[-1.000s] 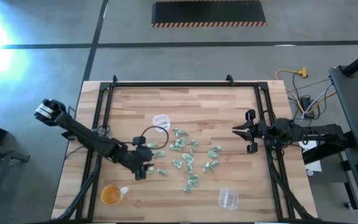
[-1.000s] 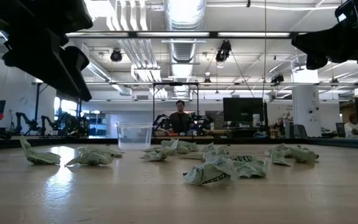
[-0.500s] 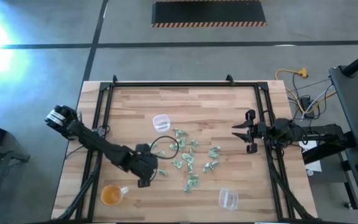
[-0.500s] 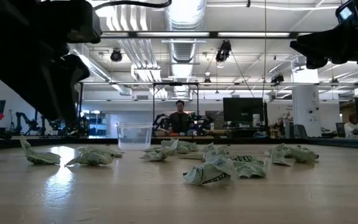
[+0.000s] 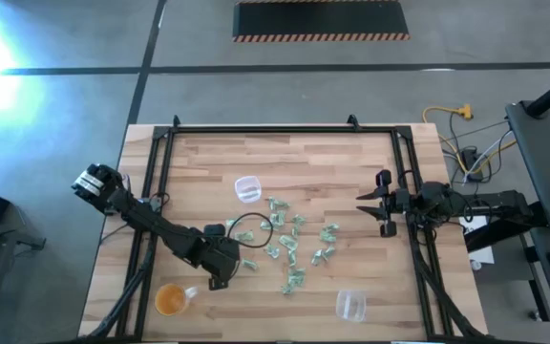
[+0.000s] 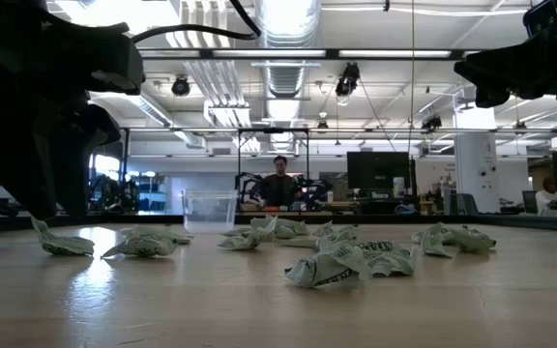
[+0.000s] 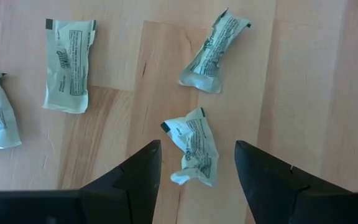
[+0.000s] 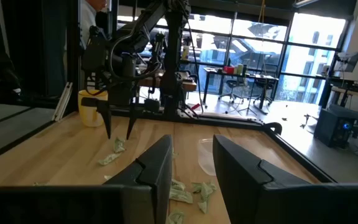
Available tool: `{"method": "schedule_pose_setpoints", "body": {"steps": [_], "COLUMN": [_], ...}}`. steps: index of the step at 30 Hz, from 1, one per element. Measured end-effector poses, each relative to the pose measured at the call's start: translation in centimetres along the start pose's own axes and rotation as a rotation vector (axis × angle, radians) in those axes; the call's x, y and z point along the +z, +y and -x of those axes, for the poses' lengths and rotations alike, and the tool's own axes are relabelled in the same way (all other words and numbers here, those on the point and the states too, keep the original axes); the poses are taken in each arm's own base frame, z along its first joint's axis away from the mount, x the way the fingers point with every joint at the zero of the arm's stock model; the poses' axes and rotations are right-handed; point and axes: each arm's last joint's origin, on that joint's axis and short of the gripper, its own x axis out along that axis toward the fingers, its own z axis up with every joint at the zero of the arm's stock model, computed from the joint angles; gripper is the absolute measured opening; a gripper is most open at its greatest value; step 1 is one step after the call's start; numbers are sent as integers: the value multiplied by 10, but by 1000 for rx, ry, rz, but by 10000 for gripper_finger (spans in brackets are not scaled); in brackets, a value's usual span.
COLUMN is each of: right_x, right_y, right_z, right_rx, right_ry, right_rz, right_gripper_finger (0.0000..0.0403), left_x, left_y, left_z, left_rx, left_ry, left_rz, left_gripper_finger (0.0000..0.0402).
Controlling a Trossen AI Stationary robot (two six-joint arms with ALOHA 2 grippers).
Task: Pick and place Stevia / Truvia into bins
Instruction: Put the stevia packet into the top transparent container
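Several crumpled pale green and white Stevia packets [image 5: 289, 239] lie scattered on the middle of the wooden table. My left gripper [image 7: 196, 148] is open and points down at the pile's left end. Its fingers stand on either side of one crumpled packet [image 7: 192, 152] without touching it; the packet lies flat on the wood. In the high view this gripper [image 5: 225, 268] is left of the pile. One clear bin [image 5: 247, 188] stands beyond the pile, the other [image 5: 350, 305] near the near edge. My right gripper [image 5: 370, 206] hangs open above the table's right side.
An orange-tinted cup [image 5: 171, 299] stands near the near-left corner, close to my left arm. Other packets [image 7: 67, 65] [image 7: 213, 50] lie just beyond the left fingers. A black frame [image 5: 256, 129] borders the table. Bare wood lies along the far side [image 5: 304, 153].
My left gripper has come down toward the table at the left end of the pile, shifting a little toward the near edge, and now stands low over a packet. The packets and cups have stayed where they were. The right arm has kept still.
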Motion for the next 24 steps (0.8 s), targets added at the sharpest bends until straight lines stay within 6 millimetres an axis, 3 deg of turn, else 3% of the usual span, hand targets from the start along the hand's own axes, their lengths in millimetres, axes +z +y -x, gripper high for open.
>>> {"method": "schedule_pose_setpoints", "body": {"steps": [16, 24], "right_x": [-1, -1], "right_y": [0, 0], "right_z": [0, 0], "right_rx": [3, 3], "right_ry": [6, 6], "right_rz": [-28, -27], "right_gripper_finger": [100, 97], "left_x": [-7, -8], "left_y": [-1, -1], "left_z": [-22, -22], "left_rx": [13, 12], "left_ry": [95, 96], "left_rz": [-13, -14], "left_gripper_finger": [184, 113]}}
